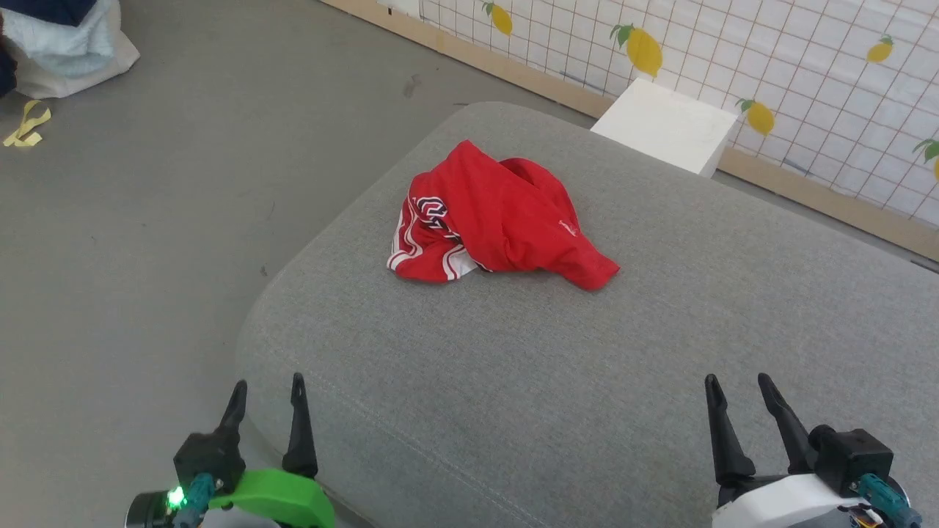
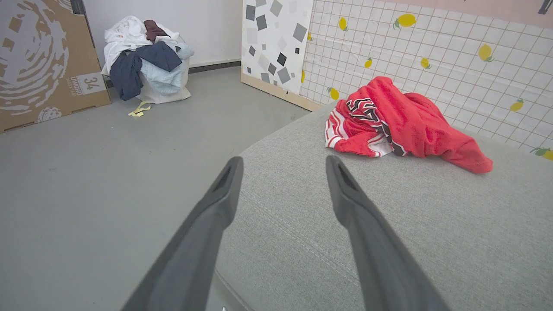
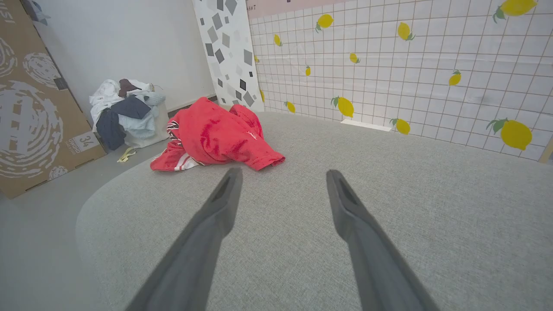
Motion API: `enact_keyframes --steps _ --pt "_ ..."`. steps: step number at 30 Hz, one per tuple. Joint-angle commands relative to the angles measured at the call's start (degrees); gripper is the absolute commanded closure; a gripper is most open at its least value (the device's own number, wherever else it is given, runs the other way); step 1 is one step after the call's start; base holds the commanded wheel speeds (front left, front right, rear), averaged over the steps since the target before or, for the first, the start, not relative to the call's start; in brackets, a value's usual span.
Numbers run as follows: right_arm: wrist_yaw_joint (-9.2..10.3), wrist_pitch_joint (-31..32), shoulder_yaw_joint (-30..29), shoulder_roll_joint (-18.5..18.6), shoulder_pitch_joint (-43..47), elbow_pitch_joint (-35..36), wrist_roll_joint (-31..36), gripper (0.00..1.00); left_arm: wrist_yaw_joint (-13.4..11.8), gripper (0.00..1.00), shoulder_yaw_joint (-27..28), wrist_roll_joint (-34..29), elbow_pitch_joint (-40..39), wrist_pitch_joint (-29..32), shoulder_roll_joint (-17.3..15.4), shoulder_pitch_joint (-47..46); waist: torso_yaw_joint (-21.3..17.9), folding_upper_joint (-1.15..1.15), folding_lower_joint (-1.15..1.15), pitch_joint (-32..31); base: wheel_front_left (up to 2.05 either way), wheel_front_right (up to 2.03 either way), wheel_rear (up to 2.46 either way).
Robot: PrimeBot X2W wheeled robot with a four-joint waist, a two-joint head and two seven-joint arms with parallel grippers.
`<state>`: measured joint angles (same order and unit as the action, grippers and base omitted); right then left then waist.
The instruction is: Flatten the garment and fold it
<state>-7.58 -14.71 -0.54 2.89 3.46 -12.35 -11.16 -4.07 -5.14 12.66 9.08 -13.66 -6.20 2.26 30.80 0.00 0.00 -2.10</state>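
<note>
The garment is a crumpled bright red heap with red-and-white striped trim and dark lettering at its left side, lying on the far left part of the grey cushioned surface. It also appears in the left wrist view as the garment and in the right wrist view as the garment. My left gripper hangs open at the cushion's near left corner, well short of the fabric. My right gripper is open over the near right side, holding nothing.
A white box stands behind the cushion against a lemon-patterned tiled wall. Grey floor lies to the left, with a bag of mixed clothes, a yellow scrap and a large cardboard box farther off.
</note>
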Motion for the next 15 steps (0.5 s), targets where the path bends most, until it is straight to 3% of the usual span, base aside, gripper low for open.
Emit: enact_keyframes --steps 1,9,15 --pt "0.09 -0.29 0.04 -0.02 -1.03 0.13 0.19 0.0 0.48 0.0 -0.21 0.38 -0.16 0.23 -0.22 -1.67 -0.13 0.0 0.0 0.33 0.0 0.0 0.0" --pt "0.09 0.08 0.22 -0.02 -2.55 1.42 2.17 0.0 3.34 0.0 0.38 2.79 3.27 1.51 -1.39 -14.62 -2.72 0.0 0.0 3.92 0.0 0.0 0.0" --pt "0.09 2.55 -0.58 -0.02 -4.67 5.12 5.34 0.0 5.62 0.0 1.3 5.42 11.0 3.42 -2.06 -28.87 -7.06 0.0 0.0 10.26 0.0 0.0 0.0"
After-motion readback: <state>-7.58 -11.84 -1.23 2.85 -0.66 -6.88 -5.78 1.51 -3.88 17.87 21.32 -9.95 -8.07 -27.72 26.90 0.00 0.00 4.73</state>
